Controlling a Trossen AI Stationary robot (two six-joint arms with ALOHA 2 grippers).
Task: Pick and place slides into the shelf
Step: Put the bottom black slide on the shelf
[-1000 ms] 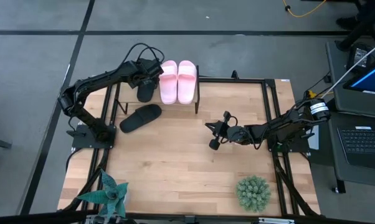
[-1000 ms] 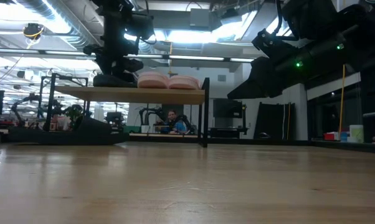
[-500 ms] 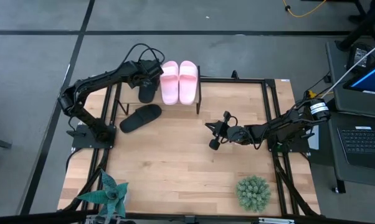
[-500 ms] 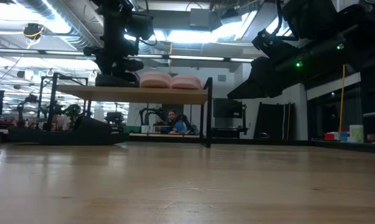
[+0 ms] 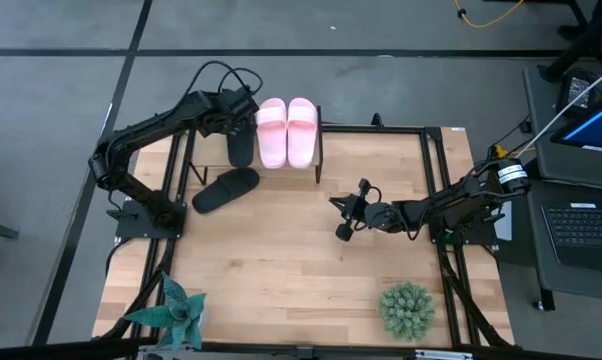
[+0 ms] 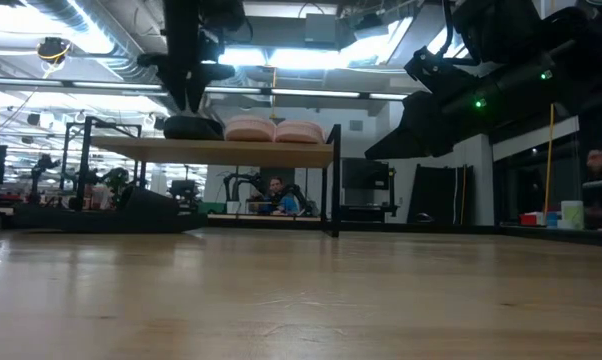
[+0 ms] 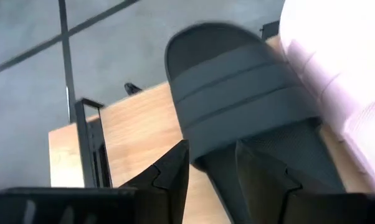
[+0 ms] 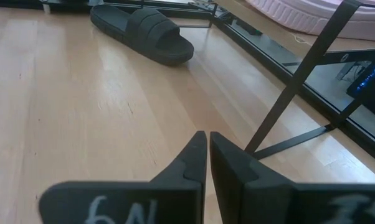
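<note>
Black slide [image 5: 240, 147] is lying flat on the shelf [image 5: 301, 168], touching the pink pair [image 5: 286, 130] on its 3 o'clock side; low view is showing it [image 6: 192, 127] beside the pink slides [image 6: 271, 130] on the shelf plank [image 6: 211, 149]. Second black slide [image 5: 226, 189] is sitting on the tabletop [image 5: 281, 270] at about 7 o'clock from the shelf, angled; right wrist view is catching it [image 8: 142, 32] past a shelf leg [image 8: 296, 87].

Left gripper [image 5: 243, 108] is hanging just above the shelved black slide's far end; fingers [image 7: 169, 177] are standing spread, gripping nothing, slide [image 7: 250, 118] lying just beyond them.

Right gripper [image 5: 341, 215] is idling over mid-table, at 4 o'clock from the shelf, fingers [image 8: 197, 158] pressed together, nothing between them.

White handwritten marks are showing on the right gripper body, reading roughly "6N" – not fully legible.

Two potted plants [image 5: 176, 312] [image 5: 407, 310] are sitting at the table's 6 o'clock edge.
</note>
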